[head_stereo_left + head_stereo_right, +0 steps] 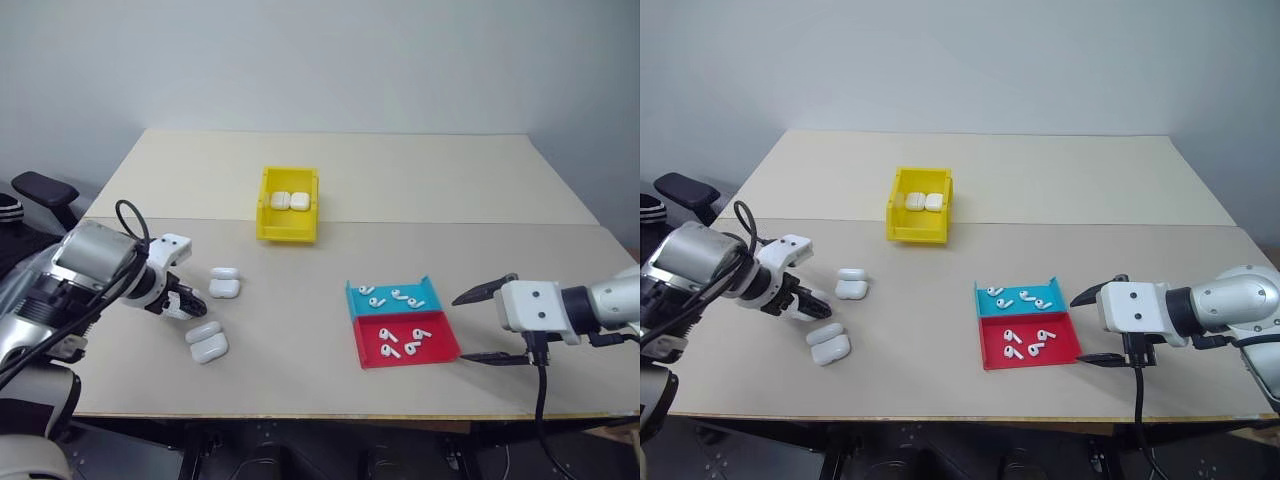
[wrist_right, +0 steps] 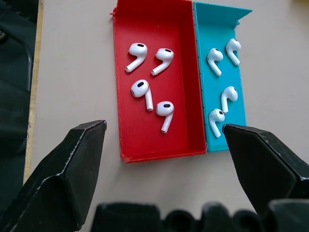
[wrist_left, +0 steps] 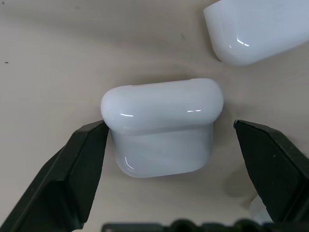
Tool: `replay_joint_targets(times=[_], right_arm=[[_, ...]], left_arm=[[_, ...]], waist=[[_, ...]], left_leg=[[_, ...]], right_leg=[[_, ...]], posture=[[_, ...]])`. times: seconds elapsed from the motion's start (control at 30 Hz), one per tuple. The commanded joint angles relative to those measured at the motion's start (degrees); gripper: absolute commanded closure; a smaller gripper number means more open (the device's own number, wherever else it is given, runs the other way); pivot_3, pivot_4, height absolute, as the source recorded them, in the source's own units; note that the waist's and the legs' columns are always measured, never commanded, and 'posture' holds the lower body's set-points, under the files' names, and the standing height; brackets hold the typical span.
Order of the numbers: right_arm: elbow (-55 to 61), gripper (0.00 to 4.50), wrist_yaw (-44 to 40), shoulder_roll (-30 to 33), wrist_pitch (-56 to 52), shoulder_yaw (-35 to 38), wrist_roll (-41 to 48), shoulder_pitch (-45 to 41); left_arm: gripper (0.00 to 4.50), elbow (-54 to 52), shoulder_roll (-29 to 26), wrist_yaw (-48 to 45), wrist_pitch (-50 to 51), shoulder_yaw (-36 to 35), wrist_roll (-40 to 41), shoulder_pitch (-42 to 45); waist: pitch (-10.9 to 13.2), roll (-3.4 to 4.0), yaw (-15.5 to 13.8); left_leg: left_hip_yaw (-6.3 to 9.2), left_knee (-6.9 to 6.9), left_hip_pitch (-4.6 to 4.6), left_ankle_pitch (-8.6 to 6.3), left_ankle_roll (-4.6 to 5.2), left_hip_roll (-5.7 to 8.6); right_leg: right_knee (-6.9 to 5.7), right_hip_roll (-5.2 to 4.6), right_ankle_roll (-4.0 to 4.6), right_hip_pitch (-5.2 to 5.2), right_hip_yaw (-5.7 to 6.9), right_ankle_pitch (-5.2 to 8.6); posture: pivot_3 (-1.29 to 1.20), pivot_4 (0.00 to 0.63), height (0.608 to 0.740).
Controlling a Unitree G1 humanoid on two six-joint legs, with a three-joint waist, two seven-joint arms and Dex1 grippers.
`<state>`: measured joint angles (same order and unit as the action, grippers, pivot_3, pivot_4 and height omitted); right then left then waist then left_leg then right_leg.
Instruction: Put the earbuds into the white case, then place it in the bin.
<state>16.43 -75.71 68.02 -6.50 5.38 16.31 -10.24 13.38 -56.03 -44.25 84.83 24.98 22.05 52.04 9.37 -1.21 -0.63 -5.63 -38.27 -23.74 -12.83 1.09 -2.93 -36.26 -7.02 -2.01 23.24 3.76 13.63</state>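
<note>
Earbuds (image 2: 145, 79) are all lying loose in the tray (image 1: 437, 349) — four in its red half, four in the teal half — so none is in a case yet this round.

The left gripper (image 3: 169, 159) is hanging over the table (image 1: 300, 300) at about nine o'clock, jaws spread wide and straddling an open white case (image 3: 161, 125). One finger (image 3: 72, 169) looks to be just touching the case's side while the other is standing clear, so nothing is clamped. A second case (image 3: 256, 26) is lying just beside it, and in the head views one more (image 1: 224, 283) is sitting a little further in, toward ten o'clock — three cases on the table in all.

The right gripper (image 2: 164, 159) is hovering at about four o'clock, fingers splayed and holding nothing, pointing at the tray, which is sitting just beside it toward the table's centre.

The bin (image 1: 290, 232) is standing at twelve o'clock, well apart from both grippers, with two closed cases (image 1: 289, 201) already lying inside side by side.

Judging from this, two cases seem to be finished. What is left is nearly the whole cycle: closing on the case, seating earbuds, shutting it and carrying it to the bin. The step in hand appears to be the pickup of the case.
</note>
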Motion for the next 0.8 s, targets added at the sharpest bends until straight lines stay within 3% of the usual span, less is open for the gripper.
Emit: replay_joint_targets(times=[0.03, 0.27, 0.4, 0.5, 0.8], right_arm=[[0.6, 0.04, 0.1, 0.0, 0.2, 1.0, 0.2, -0.2], [0.4, 0.04, 0.3, -0.6, 0.0, 0.5, -0.4, -0.3], [0.5, 0.00, 0.3, -0.7, -0.2, 0.5, -0.3, -0.3], [0.3, 0.00, 0.4, -0.6, -0.2, 0.7, -0.4, -0.2], [0.3, 0.00, 0.5, -0.4, -0.3, 0.9, -0.5, -0.8]], left_arm=[[0.00, -0.8, -1.8, -1.3, 0.0, 0.8, -0.9, -0.1], [0.00, -0.9, -2.0, -2.3, -1.0, 1.9, -2.0, -1.1], [0.81, 0.5, -0.8, -1.4, -2.0, 0.9, -3.2, -1.9], [1.71, 0.3, -0.9, -2.2, -2.4, 1.3, -3.5, -2.3], [1.71, -4.6, -2.5, -2.4, -3.9, -1.7, -4.1, -1.9]], waist=[[0.0, 0.00, 0.0], [0.0, 0.00, 0.0], [0.0, 0.01, 0.0], [0.0, 0.01, 0.0], [0.0, 0.01, 0.0]], left_leg=[[0.00, 0.00, 0.00, 0.00, 0.00, 0.00], [-0.01, -0.01, 0.02, -0.01, 0.02, 0.00], [0.00, 0.00, 0.04, -0.01, 0.02, 0.00], [-0.01, -0.01, 0.03, -0.01, 0.02, 0.00], [0.00, -0.01, 0.03, -0.01, 0.02, 0.00]], right_leg=[[0.00, 0.00, 0.00, 0.00, 0.00, 0.00], [-0.04, 0.00, 0.00, -0.01, -0.01, 0.00], [-0.05, 0.00, -0.01, -0.01, -0.01, 0.01], [-0.04, 0.00, -0.01, -0.01, -0.02, 0.01], [-0.04, 0.00, -0.01, -0.01, -0.02, 0.01]], posture=[[0.00, 0.150, 0.740], [0.00, 0.150, 0.740], [0.00, 0.150, 0.740], [0.00, 0.150, 0.740], [0.00, 0.150, 0.740]])
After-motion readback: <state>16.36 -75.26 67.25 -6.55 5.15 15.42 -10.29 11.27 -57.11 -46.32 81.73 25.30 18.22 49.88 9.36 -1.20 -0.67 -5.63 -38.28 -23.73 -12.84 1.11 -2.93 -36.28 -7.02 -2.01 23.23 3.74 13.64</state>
